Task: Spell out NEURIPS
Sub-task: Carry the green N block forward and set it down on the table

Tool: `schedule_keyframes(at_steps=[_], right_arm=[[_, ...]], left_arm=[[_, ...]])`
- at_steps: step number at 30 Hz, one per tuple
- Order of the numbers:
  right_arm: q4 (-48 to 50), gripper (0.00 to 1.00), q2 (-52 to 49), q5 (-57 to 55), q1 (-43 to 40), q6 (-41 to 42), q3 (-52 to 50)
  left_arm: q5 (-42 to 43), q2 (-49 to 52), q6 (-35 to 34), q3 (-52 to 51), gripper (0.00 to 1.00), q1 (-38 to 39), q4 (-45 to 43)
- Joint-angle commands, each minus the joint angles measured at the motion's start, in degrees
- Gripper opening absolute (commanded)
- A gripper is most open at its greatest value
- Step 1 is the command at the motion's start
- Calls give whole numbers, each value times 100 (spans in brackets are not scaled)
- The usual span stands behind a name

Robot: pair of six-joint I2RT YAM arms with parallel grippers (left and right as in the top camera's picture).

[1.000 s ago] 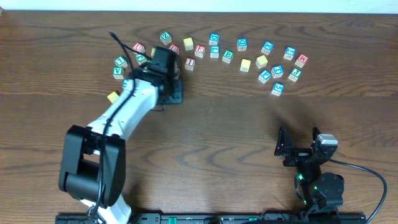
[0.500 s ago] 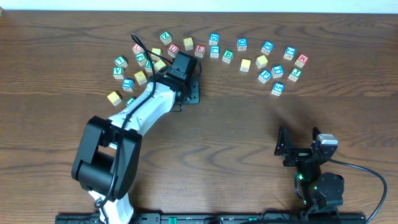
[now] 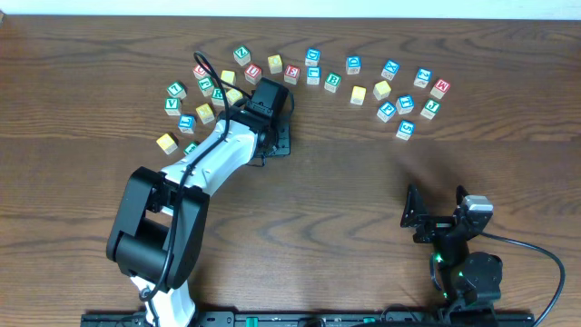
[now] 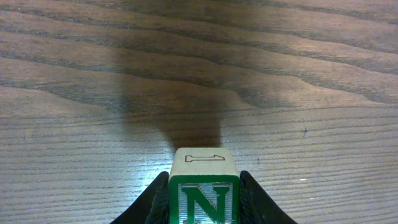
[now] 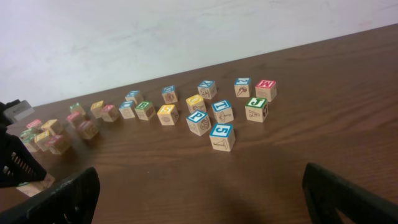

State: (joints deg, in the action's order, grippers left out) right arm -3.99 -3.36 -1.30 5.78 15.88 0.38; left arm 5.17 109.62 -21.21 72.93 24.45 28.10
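In the left wrist view my left gripper [image 4: 204, 199] is shut on a wooden cube with a green framed N [image 4: 204, 186], held just above bare wood. In the overhead view the left gripper [image 3: 277, 136] sits below the left end of the cube row, and the cube in it is hidden. The other alphabet cubes lie in an arc across the far table, from a green V cube [image 3: 172, 105] to a red cube [image 3: 441, 88]. A yellow-faced cube [image 3: 359, 94] lies mid-arc. My right gripper [image 3: 434, 218] is open and empty near the front right; its fingers [image 5: 205, 193] frame bare table.
A loose yellow cube [image 3: 165, 142] lies at the left, apart from the arc. In the right wrist view several cubes [image 5: 222, 137] stand ahead, and the left arm's black body [image 5: 15, 162] shows at the left edge. A white wall runs behind the table's far edge.
My left arm swung right from the left cube cluster, carrying the N cube, then nearly stopped below the row. The right arm has not moved.
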Motion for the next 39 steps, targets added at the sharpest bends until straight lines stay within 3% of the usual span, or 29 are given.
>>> schedule_keyframes(at_steps=[1, 23, 28, 39], right_arm=[[-15, 99, 7, -26, -55, -24, -7], [-15, 99, 7, -26, -55, -24, -7], [-15, 99, 7, -26, -55, -24, -7], [-15, 99, 7, -26, -55, -24, -7]], left_arm=[[-116, 66, -57, -13, 29, 13, 52], [-116, 205, -142, -33, 29, 13, 48], [-116, 205, -142, -33, 47, 13, 48], [-116, 149, -48, 70, 48, 11, 59]])
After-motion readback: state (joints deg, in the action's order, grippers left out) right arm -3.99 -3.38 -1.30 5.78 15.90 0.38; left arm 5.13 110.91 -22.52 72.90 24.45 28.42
